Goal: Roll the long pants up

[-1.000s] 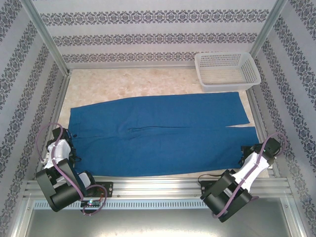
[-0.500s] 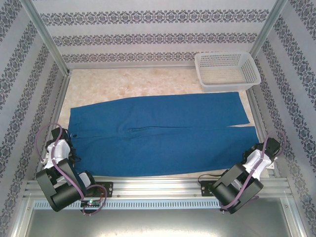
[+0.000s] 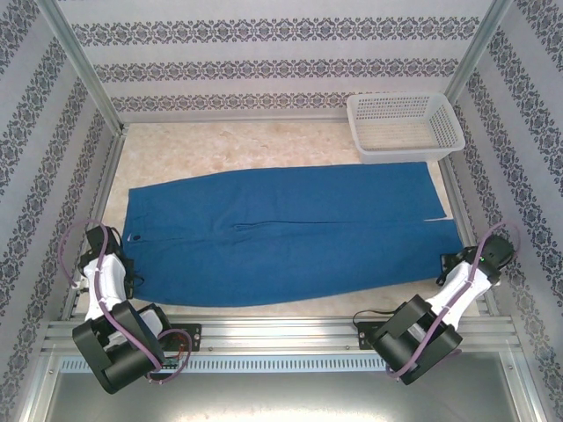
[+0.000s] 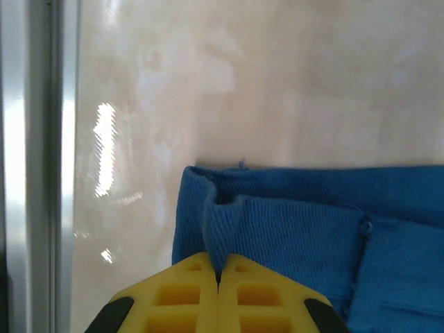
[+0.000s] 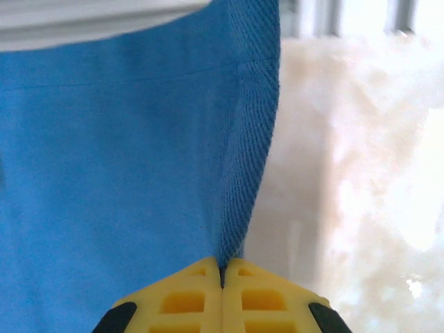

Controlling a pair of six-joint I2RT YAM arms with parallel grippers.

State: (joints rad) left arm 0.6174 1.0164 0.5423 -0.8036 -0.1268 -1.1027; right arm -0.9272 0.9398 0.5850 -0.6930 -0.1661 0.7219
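the long pants (image 3: 290, 233) are soft matt blue cloth with a fine ribbed weave. the table (image 4: 277, 83) beneath is smooth, pale and glossy with glare, the frame rail (image 3: 281, 334) grooved bare metal. the basket (image 3: 400, 151) is white plastic lattice, and the left gripper (image 4: 218, 276) and right gripper (image 5: 222, 272) end in matt yellow plastic.

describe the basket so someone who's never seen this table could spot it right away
On the beige table, look to the far right corner. A white basket sits there, just beyond the leg ends of the blue pants. Its upright mesh walls set it apart from that flat cloth.
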